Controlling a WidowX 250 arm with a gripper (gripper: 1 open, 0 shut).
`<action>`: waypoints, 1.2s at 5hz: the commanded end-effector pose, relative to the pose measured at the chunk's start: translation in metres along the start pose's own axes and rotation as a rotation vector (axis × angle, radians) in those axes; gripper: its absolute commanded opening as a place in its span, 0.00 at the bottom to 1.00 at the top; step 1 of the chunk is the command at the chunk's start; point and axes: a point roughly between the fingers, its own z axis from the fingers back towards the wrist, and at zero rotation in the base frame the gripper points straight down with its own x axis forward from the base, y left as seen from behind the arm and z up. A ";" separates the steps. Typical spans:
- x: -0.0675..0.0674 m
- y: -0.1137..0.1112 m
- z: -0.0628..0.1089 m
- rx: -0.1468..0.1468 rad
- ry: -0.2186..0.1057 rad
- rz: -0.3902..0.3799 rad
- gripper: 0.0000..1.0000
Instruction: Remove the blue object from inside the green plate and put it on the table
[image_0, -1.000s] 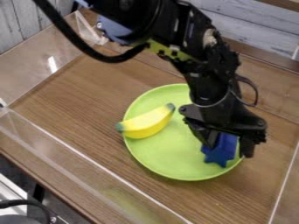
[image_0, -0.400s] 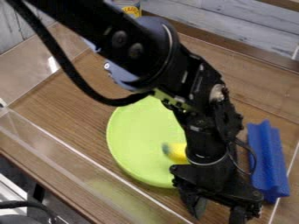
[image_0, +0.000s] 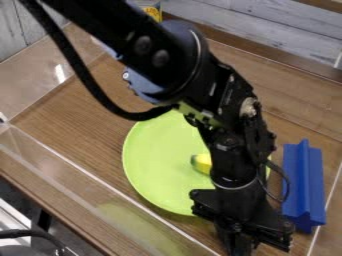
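Note:
The blue object (image_0: 306, 182) lies flat on the brown table (image_0: 80, 110), just right of the green plate (image_0: 154, 165) and clear of its rim. My gripper (image_0: 251, 240) points down near the table's front edge, in front of the plate and left of the blue block's near end. Its fingers are shut with nothing between them. The black arm crosses over the right part of the plate and hides it.
A yellow banana (image_0: 201, 163) rests on the plate, mostly hidden behind the arm. Clear acrylic walls (image_0: 47, 185) edge the table at front and left. Bare wood shows at the left and back.
The blue block, held over the plate's right edge a second ago, now lies on the table. The gripper has drawn back toward the front edge, and its fingers have shut empty.

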 end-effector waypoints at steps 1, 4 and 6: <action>0.011 -0.003 0.012 -0.006 -0.026 -0.003 0.00; 0.012 -0.006 0.031 -0.002 -0.026 -0.015 0.00; 0.012 -0.008 0.036 -0.004 -0.020 -0.021 0.00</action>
